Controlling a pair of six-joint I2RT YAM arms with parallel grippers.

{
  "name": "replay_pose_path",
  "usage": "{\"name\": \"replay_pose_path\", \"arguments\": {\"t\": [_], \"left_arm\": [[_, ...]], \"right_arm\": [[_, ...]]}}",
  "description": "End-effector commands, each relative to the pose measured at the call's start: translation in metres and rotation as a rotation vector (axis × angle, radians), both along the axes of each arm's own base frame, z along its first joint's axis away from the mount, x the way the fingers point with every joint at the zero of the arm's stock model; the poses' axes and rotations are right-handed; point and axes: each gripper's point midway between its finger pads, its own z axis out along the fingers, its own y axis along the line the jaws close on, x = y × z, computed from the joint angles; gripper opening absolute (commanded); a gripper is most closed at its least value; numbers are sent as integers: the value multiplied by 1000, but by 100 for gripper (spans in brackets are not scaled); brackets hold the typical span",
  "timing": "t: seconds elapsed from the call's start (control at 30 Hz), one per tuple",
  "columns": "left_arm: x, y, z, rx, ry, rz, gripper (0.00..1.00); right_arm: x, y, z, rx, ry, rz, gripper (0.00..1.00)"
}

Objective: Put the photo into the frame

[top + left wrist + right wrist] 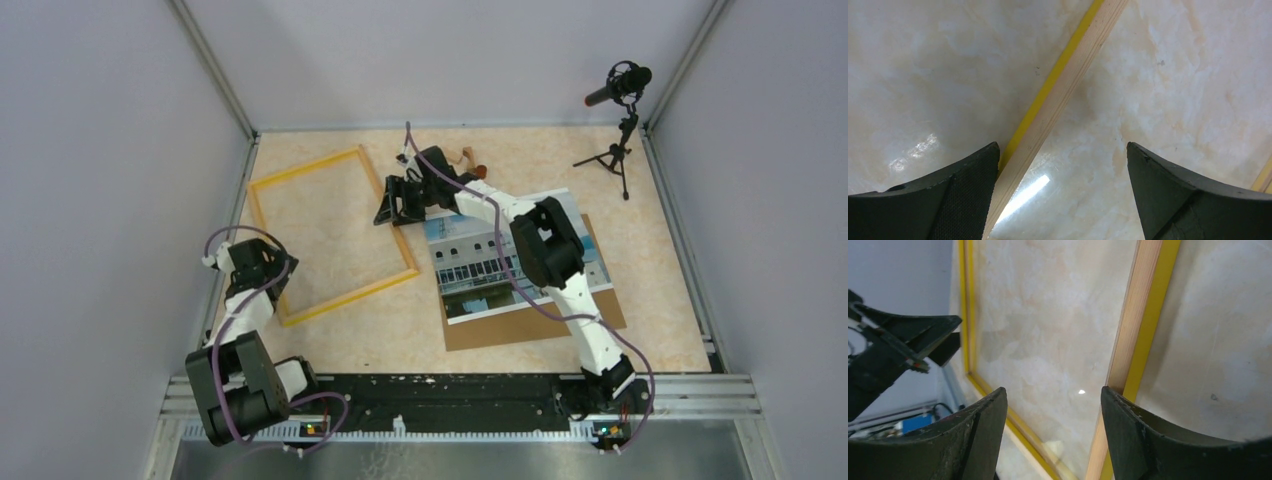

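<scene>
The frame is a thin yellow-orange rectangle lying flat on the table at left centre, with nothing inside it. The photo, a white building under blue sky, lies to its right on a brown backing board. My right arm reaches over the photo. My right gripper is open over the frame's right bar, which runs by its right finger. My left gripper is open low over the frame's left bar, which passes close to its left finger. Both grippers are empty.
A microphone on a small tripod stands at the back right. A small brown and orange object lies behind the right gripper. Grey walls close in the table on three sides. The left arm shows in the right wrist view.
</scene>
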Motion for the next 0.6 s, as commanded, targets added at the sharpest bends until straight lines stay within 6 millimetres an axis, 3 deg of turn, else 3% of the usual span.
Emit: {"name": "replay_pose_path", "arguments": {"t": [0.0, 0.27, 0.57], "left_arm": [[15, -9, 13, -14, -103, -64, 98], [21, -23, 14, -66, -125, -132, 99], [17, -19, 19, -48, -93, -121, 98]], "right_arm": [[-22, 7, 32, 202, 125, 62, 68], [-30, 12, 70, 419, 185, 103, 68], [-22, -2, 73, 433, 187, 48, 67]]}}
